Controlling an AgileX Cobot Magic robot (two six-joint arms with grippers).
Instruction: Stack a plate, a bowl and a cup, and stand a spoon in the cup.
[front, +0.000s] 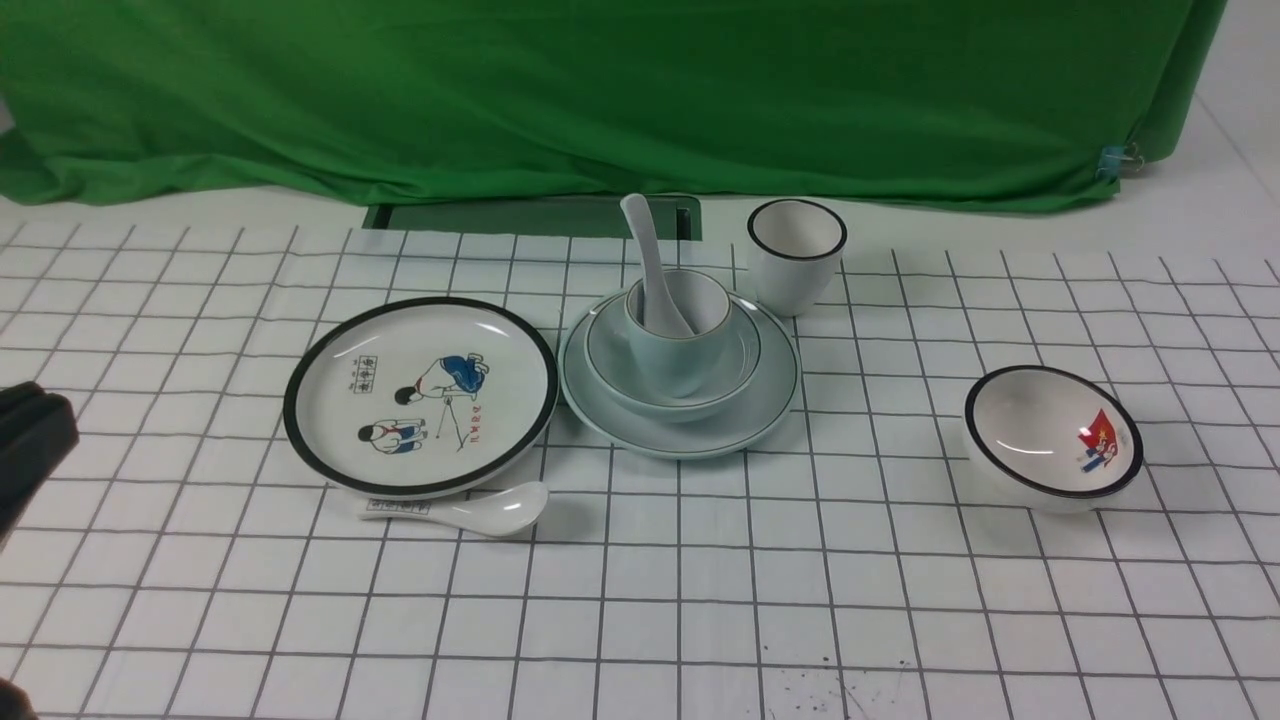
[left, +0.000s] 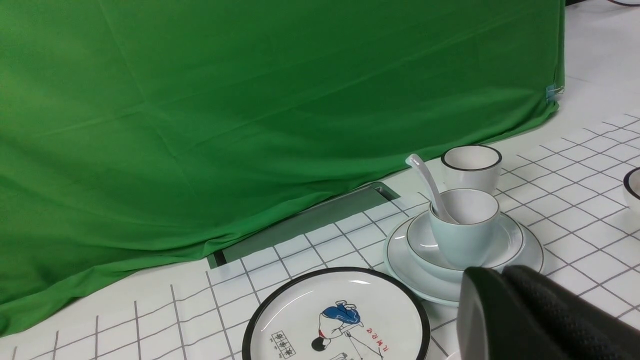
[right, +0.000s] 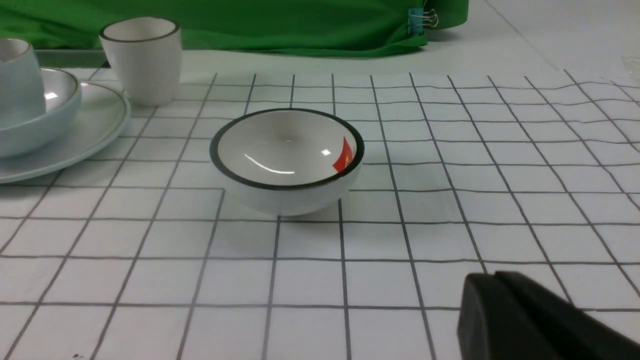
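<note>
Stack complete at mid-bench: plate (front: 770, 400) lies on the gridded bench (front: 900, 600), bowl (front: 735, 355) sits in the plate, cup (front: 685, 350) stands in the bowl, and spoon (front: 650, 265) stands in the cup, handle leaning back over the rim. Decoys are apart from the stack: cartoon plate (front: 420, 395) and printed spoon (front: 470, 510) on the left, black-rimmed cup (front: 795, 255) behind, flag bowl (front: 1050, 435) on the right. Left gripper (front: 30, 440) appears only at the frame edge, holding nothing visible; it is shut. Right gripper (right: 530, 320) shows one dark edge; it is likewise shut. Judged stage: final. Next move calls only for keeping both arms clear of the stack.
</note>
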